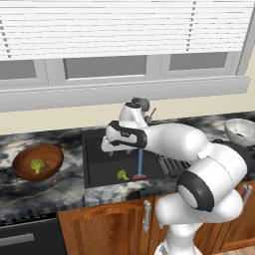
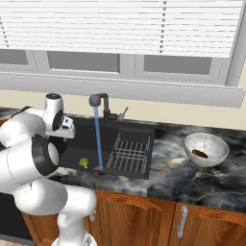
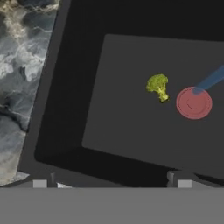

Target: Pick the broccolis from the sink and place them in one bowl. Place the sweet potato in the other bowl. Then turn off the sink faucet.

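**Reporter:** How much of the job was done when this was taken?

**Photographer:** One broccoli floret (image 1: pixel 37 165) sat in the reddish-brown wooden bowl (image 1: pixel 52 165) on the countertop (image 1: pixel 64 189), and the sweet potato (image 2: pixel 200 153) lay in the pale speckled bowl (image 2: pixel 211 142). The second floret (image 3: pixel 158 85) was on the floor of the black sink (image 3: pixel 131 127), just beside the drain. The faucet (image 2: pixel 100 101) was running, a blue stream (image 2: pixel 98 137) falling. So, by my reckoning, one floret and the tap remained.

**Reporter:** And the gripper?

**Photographer:** The gripper (image 3: pixel 111 183) hung over the basin, spread wide, holding and touching nothing, the floret apart from it.
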### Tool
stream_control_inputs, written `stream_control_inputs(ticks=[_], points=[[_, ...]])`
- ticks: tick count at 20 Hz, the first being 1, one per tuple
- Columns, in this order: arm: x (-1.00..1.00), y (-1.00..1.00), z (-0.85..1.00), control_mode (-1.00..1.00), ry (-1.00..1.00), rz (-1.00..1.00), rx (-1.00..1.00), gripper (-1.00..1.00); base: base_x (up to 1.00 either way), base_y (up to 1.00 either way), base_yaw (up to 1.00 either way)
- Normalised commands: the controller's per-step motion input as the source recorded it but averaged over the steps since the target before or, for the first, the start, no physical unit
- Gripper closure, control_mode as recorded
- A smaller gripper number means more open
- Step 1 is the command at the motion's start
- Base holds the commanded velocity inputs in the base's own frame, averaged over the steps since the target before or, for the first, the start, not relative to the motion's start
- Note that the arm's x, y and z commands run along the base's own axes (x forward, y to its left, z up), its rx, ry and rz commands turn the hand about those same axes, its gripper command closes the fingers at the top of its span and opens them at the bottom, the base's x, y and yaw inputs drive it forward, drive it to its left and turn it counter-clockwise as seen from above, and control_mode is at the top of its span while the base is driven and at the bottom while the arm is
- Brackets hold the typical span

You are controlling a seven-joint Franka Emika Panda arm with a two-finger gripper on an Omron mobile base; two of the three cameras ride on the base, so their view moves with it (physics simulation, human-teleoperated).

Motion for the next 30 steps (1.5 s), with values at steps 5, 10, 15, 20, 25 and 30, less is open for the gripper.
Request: stream_control_inputs(ticks=[5, 10, 15, 20, 25, 30], points=[[0.19, -0.17, -0.08, -1.0, 0.0, 0.0, 0.0, -1.0, 0.0, 0.0, 0.0], [0.14, -0.11, -0.3, -1.0, 0.0, 0.0, 0.0, -1.0, 0.0, 0.0, 0.0], [0.16, -0.05, -0.35, -1.0, 0.0, -0.04, -0.02, -1.0, 0.0, 0.0, 0.0], [0.08, -0.04, -0.33, -1.0, 0.0, -0.11, -0.02, -1.0, 0.0, 0.0, 0.0], [0.01, 0.0, -0.28, -1.0, 0.0, -0.19, 0.0, -1.0, 0.0, 0.0, 0.0], [0.0, -0.12, -0.19, -1.0, 0.0, -0.16, 0.0, -1.0, 0.0, 0.0, 0.0]])
